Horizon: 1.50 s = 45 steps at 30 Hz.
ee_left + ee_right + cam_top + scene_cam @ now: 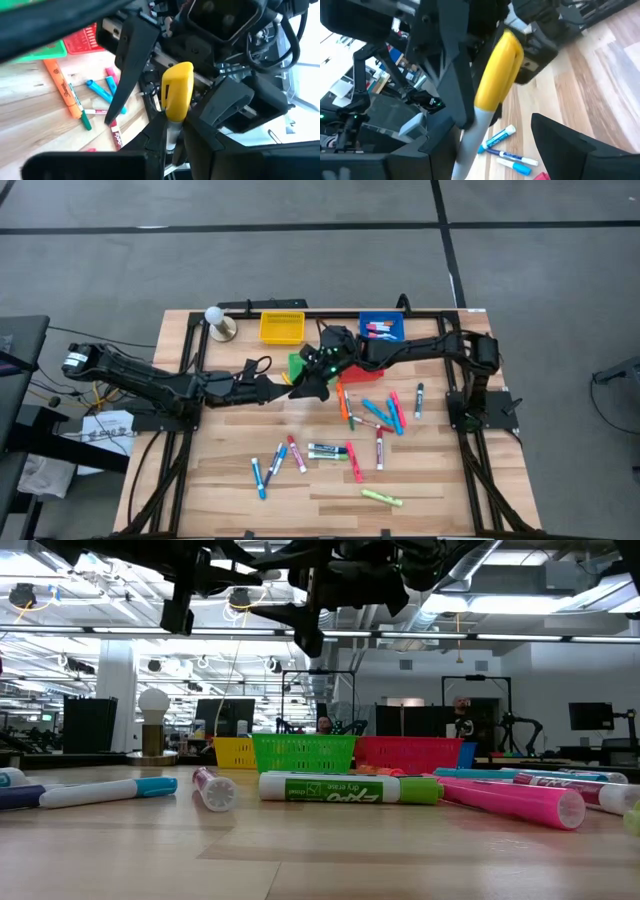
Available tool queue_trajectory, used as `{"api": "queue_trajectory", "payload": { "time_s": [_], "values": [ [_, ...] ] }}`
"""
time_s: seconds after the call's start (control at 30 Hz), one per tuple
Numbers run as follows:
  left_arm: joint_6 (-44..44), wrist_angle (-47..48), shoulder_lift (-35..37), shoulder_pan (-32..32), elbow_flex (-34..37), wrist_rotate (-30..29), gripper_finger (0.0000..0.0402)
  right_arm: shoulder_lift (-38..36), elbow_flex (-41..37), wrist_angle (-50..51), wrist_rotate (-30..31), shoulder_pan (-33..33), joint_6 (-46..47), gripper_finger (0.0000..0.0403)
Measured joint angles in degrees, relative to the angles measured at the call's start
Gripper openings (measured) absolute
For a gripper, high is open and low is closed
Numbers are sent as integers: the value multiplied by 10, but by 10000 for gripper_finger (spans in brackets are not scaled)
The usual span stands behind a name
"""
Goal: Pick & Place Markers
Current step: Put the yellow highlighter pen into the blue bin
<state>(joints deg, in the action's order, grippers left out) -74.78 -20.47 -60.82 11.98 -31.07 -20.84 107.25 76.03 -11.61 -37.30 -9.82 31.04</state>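
My left gripper [288, 388] [172, 134] is shut on a marker with a yellow cap [177, 92] and a pale barrel [474, 131], held above the table's middle. My right gripper [316, 378] [507, 117] faces it, open; one dark finger [131, 65] stands on each side of the barrel, and no touch shows. Many loose markers [378, 416] lie flat on the wooden table [440, 490], among them a pink one [510, 802] and a green-capped one [345, 788]. My left gripper pinches the marker's pale barrel [171, 136] between its two fingers, just below the yellow cap. The barrel end sticks out beyond the fingertips toward my right gripper. The marker is lifted clear of the table.
Small mesh baskets stand along the far edge: yellow [282, 328], green [297, 364], red [410, 753] and blue [382, 327], the blue one with markers inside. A white ball on a stand [217, 320] is at the far left. More markers [300, 455] lie toward the near edge.
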Motion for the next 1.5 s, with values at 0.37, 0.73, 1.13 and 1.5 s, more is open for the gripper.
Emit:
{"api": "queue_trajectory", "payload": {
  "time_s": [0.37,0.73,1.13,1.5],
  "values": [
    [0,6,0,0,0,-1,53,-1,0,7,7,0,-15,177],
    [2,11,0,0,1,-6,54,-1,0,12,6,0,-29,52],
    [8,11,0,0,1,2,95,-1,0,21,7,-2,-43,30],
    [49,12,1,1,-2,91,129,-19,-1,99,4,-32,-70,26]
  ]
}}
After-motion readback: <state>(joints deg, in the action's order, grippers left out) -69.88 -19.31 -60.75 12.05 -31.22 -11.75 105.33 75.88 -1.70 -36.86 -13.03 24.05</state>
